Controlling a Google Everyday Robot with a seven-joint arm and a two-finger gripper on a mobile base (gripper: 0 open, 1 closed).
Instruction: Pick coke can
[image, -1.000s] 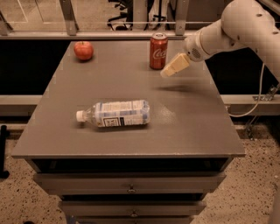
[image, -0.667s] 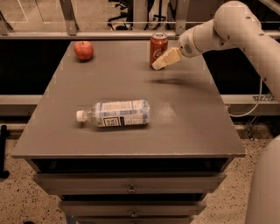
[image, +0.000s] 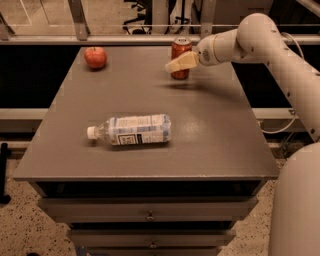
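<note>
Where the cylindrical coke can (image: 181, 47) stands, the gripper (image: 175, 65) hovers

Single view, set high at the near side of the table (image: 215, 125), facing down and forward across its top to the far rail (image: 125, 39). Mid distance: the whole tabletop fits, with the drawers (image: 150, 216) along the bottom. The arm (image: 280, 55) enters from the right, close to the lens. The gripper (image: 172, 66) sits upper centre, at the coke can (image: 181, 46).
</note>
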